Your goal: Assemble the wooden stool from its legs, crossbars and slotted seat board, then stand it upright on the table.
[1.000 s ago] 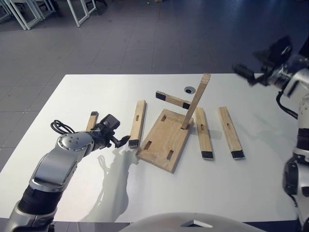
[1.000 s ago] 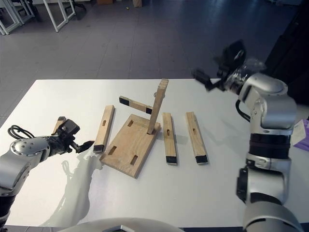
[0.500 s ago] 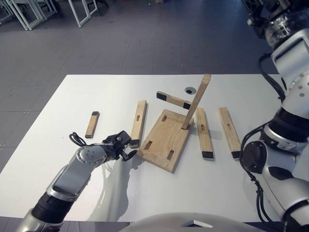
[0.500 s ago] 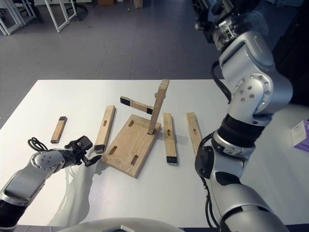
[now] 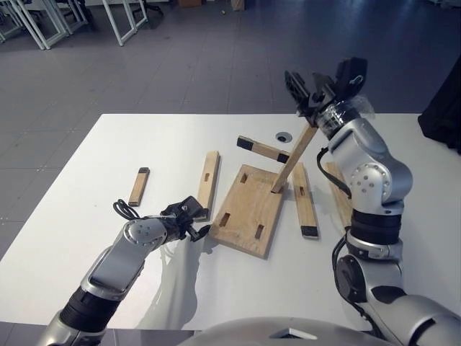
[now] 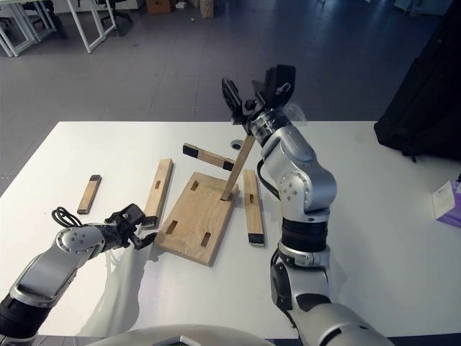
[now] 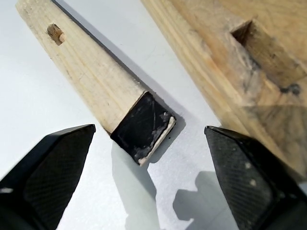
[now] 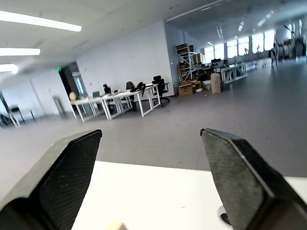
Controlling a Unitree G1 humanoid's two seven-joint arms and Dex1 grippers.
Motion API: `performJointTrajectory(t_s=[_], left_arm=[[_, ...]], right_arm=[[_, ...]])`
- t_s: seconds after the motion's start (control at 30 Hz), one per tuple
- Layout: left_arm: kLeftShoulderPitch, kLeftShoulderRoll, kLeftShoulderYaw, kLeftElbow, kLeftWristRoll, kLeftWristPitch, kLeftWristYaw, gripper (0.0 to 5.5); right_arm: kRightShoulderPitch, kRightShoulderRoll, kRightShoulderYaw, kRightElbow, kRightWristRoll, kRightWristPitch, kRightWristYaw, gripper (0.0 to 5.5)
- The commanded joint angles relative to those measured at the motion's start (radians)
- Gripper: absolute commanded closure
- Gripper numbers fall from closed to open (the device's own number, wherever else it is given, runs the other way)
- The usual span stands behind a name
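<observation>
White surface (image 5: 86, 158) spreads before us, with grey floor (image 5: 216, 58) beyond its far edge. We see the slotted seat board (image 5: 248, 216) lying flat near the middle. One leg (image 5: 294, 158) stands in the slot at the board's 1 o'clock corner and leans toward 1 o'clock. A black-tipped crossbar (image 5: 263, 149) sits at 12 o'clock of the board, one end meeting the standing leg; we cannot tell whether the two are joined. At 9 o'clock of the board lies a second leg (image 5: 208, 184), its black cap toward us. Farther out at 9 o'clock, well apart, lies a short crossbar (image 5: 138, 186). At 3 o'clock a third leg (image 5: 305, 200) lies just beside the board, and a fourth leg (image 5: 337, 189) is partly hidden by our right arm. Our left pincer (image 5: 198, 222) sits low at 8 o'clock of the board, spread wide. Its fingers (image 7: 53, 163) flank the second leg's black cap without touching it. Our right pincer (image 5: 322, 81) hangs just above the standing leg's top, also wide and holding nothing.
</observation>
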Motion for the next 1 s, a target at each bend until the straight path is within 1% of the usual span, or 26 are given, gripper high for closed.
performJointTrajectory(t_s=[0.03, 0.07, 0.13, 0.17, 0.23, 0.27, 0.33, 0.47, 0.6, 0.73, 0.83, 1.0], left_arm=[[0.034, -0.021, -0.031, -0.005, 0.003, 0.037, 0.002, 1.28], [0.038, -0.025, -0.031, -0.011, 0.003, 0.042, 0.005, 1.28], [0.047, -0.035, -0.034, -0.029, 0.003, 0.053, 0.012, 1.28], [0.052, -0.038, -0.043, -0.045, 0.001, 0.062, 0.013, 1.28], [0.068, -0.039, -0.061, -0.096, -0.009, 0.090, 0.007, 1.28], [0.076, -0.041, -0.064, -0.124, -0.016, 0.107, 0.006, 1.28], [0.092, -0.052, -0.065, -0.175, -0.027, 0.143, 0.018, 1.28], [0.099, -0.064, -0.060, -0.200, -0.034, 0.177, 0.033, 1.28], [0.059, -0.085, -0.065, -0.186, -0.035, 0.195, 0.051, 1.28], [0.027, -0.124, -0.088, -0.176, -0.030, 0.209, 0.075, 1.28], [0.020, -0.144, -0.103, -0.184, -0.034, 0.222, 0.089, 1.28], [0.001, -0.154, -0.092, -0.195, -0.048, 0.239, 0.089, 1.28]], right_arm=[[-0.190, -0.085, -0.175, -0.044, 0.104, 0.009, -0.069, 1.71], [-0.205, -0.118, -0.195, -0.043, 0.102, 0.009, -0.075, 1.71], [-0.165, -0.195, -0.195, -0.029, 0.054, 0.017, -0.065, 1.71], [-0.086, -0.253, -0.159, -0.036, 0.014, 0.040, -0.040, 1.51], [0.113, -0.325, -0.106, -0.104, -0.018, 0.115, 0.001, 1.15], [0.198, -0.333, -0.096, -0.157, -0.013, 0.157, 0.005, 0.87], [0.356, -0.323, -0.082, -0.261, 0.000, 0.221, 0.001, 0.54], [0.556, -0.317, -0.038, -0.330, -0.004, 0.273, 0.026, 0.49], [0.675, -0.349, 0.019, -0.284, -0.052, 0.242, 0.074, 0.49], [0.761, -0.405, 0.039, -0.180, -0.144, 0.135, 0.117, 0.49], [0.786, -0.427, 0.051, -0.111, -0.183, 0.080, 0.156, 0.49], [0.817, -0.415, 0.111, -0.037, -0.227, 0.044, 0.199, 0.49]])
